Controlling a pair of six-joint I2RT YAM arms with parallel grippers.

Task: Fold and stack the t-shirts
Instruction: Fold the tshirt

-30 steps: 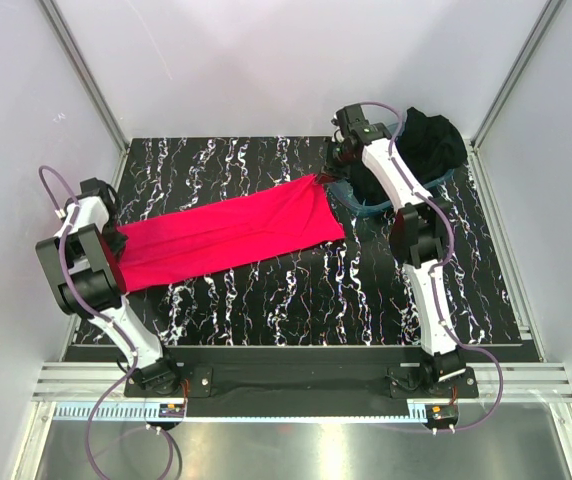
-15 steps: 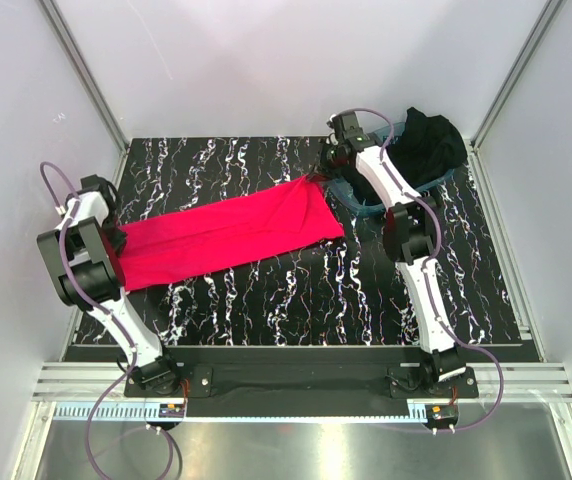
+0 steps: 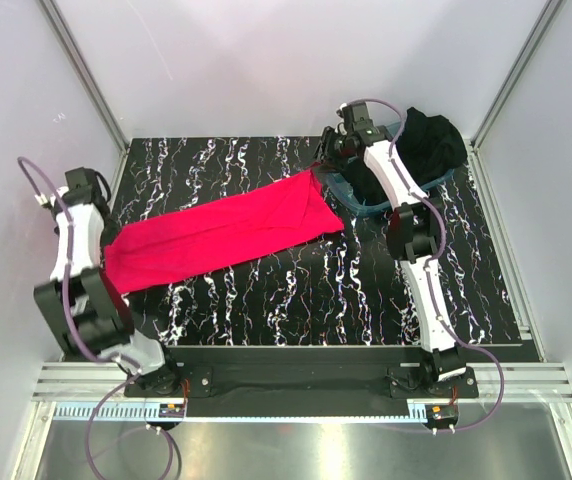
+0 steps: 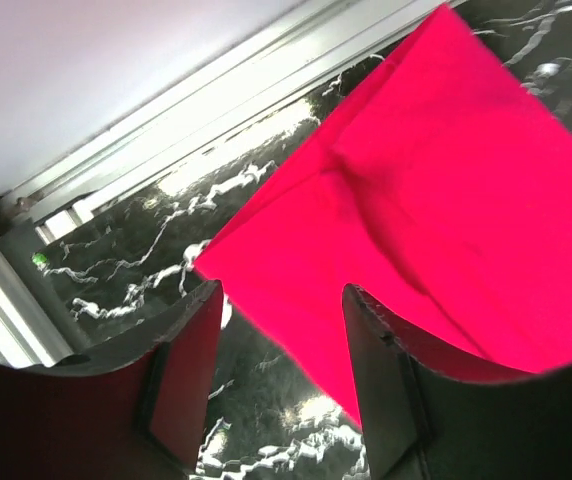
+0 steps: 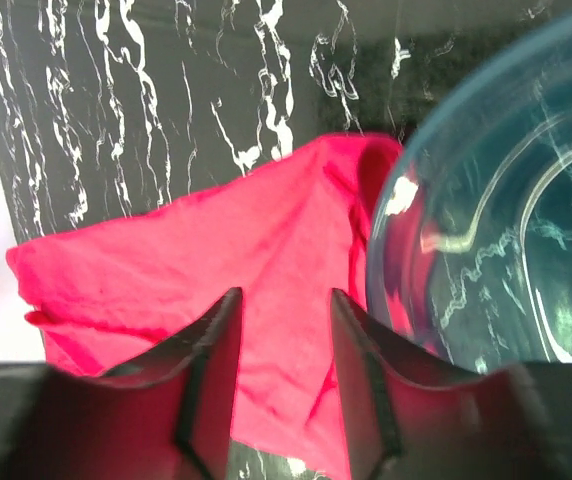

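Observation:
The pinkish-red t-shirt (image 3: 221,232) lies folded into a long strip across the table, from near left to far right. My left gripper (image 3: 91,198) is open and empty, just off the shirt's left end. In the left wrist view the shirt's corner (image 4: 446,200) lies under and beyond the left gripper (image 4: 281,300). My right gripper (image 3: 331,160) is open and empty above the shirt's far right corner (image 5: 216,250), beside the tub. It shows as the right gripper (image 5: 284,300) in its wrist view. The black t-shirt (image 3: 428,143) lies bunched in the teal tub.
The clear teal plastic tub (image 3: 364,206) stands at the back right, touching the red shirt's corner; its rim (image 5: 496,230) fills the right of the right wrist view. An aluminium frame rail (image 4: 216,90) and white walls bound the black marbled table (image 3: 296,290).
My left gripper has risen from the shirt's left end. The shirt's left end lies slightly further left. The right gripper has barely shifted.

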